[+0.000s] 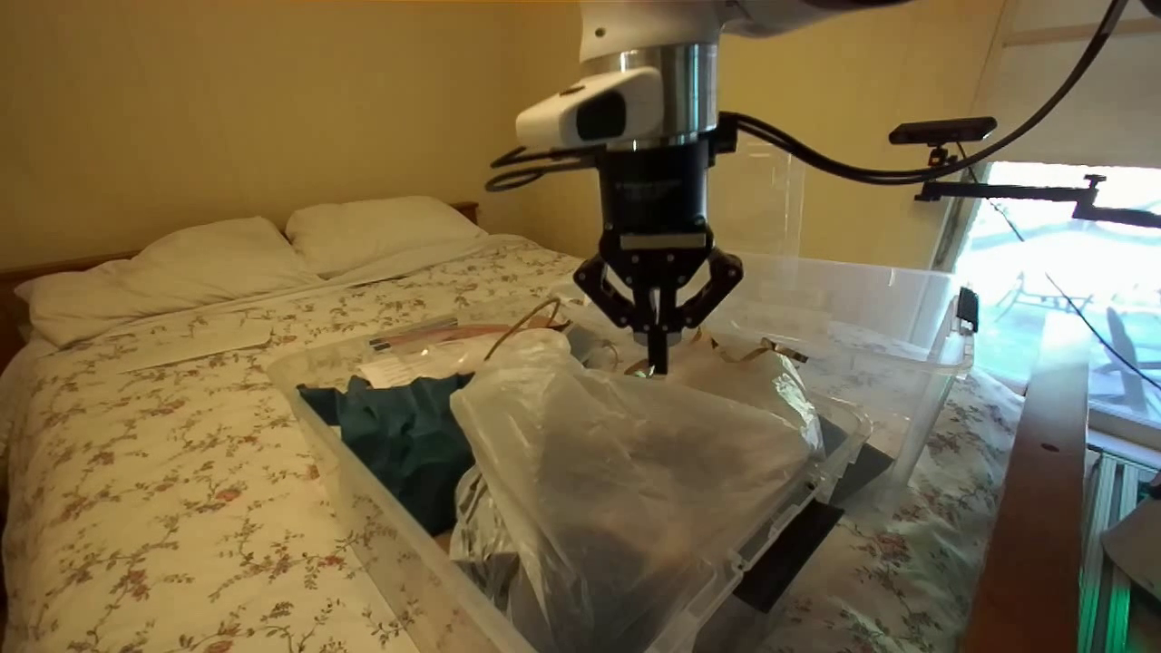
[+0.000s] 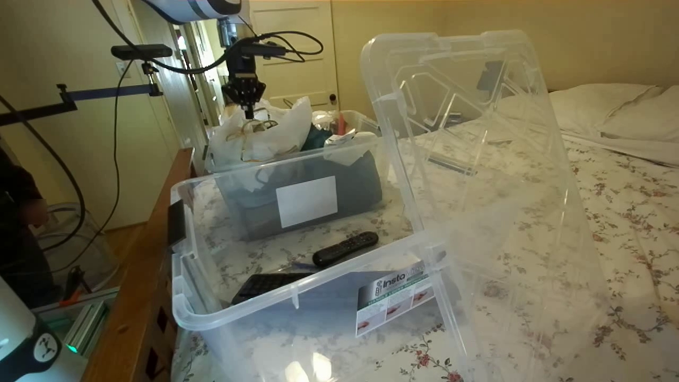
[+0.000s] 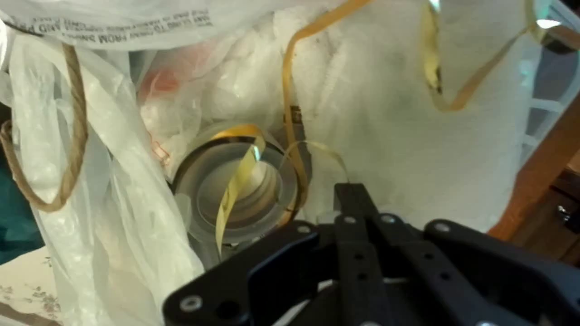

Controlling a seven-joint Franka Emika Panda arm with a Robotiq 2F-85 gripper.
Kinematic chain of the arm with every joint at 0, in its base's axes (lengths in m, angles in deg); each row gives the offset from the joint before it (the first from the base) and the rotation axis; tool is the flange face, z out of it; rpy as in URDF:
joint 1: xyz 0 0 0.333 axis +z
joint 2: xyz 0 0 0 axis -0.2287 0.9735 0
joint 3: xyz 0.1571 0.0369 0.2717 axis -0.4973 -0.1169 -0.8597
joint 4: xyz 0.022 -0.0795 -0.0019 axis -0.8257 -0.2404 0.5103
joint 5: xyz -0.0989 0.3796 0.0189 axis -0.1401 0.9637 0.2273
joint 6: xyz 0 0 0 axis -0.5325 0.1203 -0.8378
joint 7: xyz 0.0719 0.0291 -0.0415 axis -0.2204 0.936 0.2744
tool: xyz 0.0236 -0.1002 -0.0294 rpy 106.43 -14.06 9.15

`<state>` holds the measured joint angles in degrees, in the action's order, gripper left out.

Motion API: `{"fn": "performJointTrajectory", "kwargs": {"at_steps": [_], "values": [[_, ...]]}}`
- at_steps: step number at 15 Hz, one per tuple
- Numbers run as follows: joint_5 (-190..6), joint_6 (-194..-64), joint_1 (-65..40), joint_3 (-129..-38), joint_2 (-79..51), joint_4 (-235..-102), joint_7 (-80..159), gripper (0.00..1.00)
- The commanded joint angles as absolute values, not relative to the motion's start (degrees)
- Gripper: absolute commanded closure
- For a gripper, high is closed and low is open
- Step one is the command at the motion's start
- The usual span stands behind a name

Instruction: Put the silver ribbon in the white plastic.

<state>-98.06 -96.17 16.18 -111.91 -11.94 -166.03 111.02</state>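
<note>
The ribbon (image 3: 233,194) looks gold-yellow in this light. In the wrist view it curls over and around a clear round roll (image 3: 253,226), and a loose strand reaches the upper right. It also shows as a curled strand in an exterior view (image 1: 771,347). My gripper (image 3: 355,194) has its fingers together, with a thin end of ribbon running into the fingertips. It hangs low over the bag contents in both exterior views (image 1: 658,355) (image 2: 248,112). The white plastic bag (image 1: 635,462) is bulky and translucent; it also shows in an exterior view (image 2: 289,127) and the wrist view (image 3: 104,27).
The bag sits in a clear plastic bin (image 2: 254,212) on the bed, beside dark teal cloth (image 1: 408,435). A second clear bin (image 2: 238,318) with a raised lid (image 2: 509,212) stands alongside. A twine handle (image 3: 77,122) sticks up. A wooden rail (image 1: 1034,508) edges the bed.
</note>
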Motion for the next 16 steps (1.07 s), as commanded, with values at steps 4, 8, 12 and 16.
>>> {"fn": "performJointTrajectory", "kwargs": {"at_steps": [4,8,12,16], "values": [[-105.70,-99.79,16.35,-110.79,-9.31,-166.39,107.45,0.74],[-101.61,-98.20,15.53,-112.12,-12.04,-165.99,108.10,0.54],[-97.72,-93.60,15.03,-114.26,-17.96,-165.18,111.52,0.26],[-93.57,-88.43,13.28,-113.61,-22.52,-167.45,115.11,0.02]]}}
